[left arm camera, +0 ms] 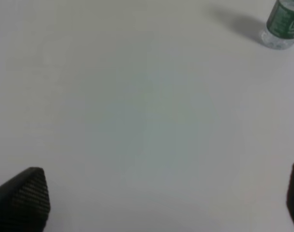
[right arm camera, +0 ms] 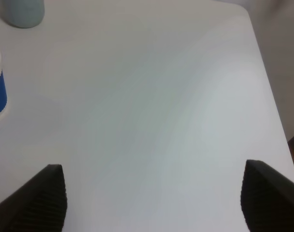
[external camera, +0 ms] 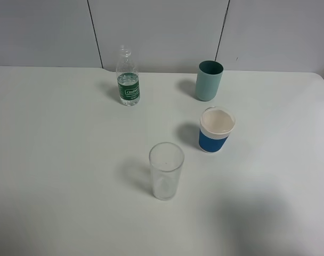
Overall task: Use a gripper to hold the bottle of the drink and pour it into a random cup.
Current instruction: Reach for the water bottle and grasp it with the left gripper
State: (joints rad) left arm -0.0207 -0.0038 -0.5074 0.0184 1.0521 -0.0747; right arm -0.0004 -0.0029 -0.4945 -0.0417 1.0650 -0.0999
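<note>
Upright drink bottle (external camera: 128, 80) on far side of desk (external camera: 55, 160), left of centre. Both empty: left pincer (left arm camera: 161, 203) spread wide, bottle ahead and off-line, well apart; right pincer (right arm camera: 154, 200) likewise wide. Left arm judged nearer.

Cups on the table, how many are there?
3: the teal cup at the back, the blue-banded white cup in front of it, the clear glass nearest the camera. Nothing seems hidden.
</note>
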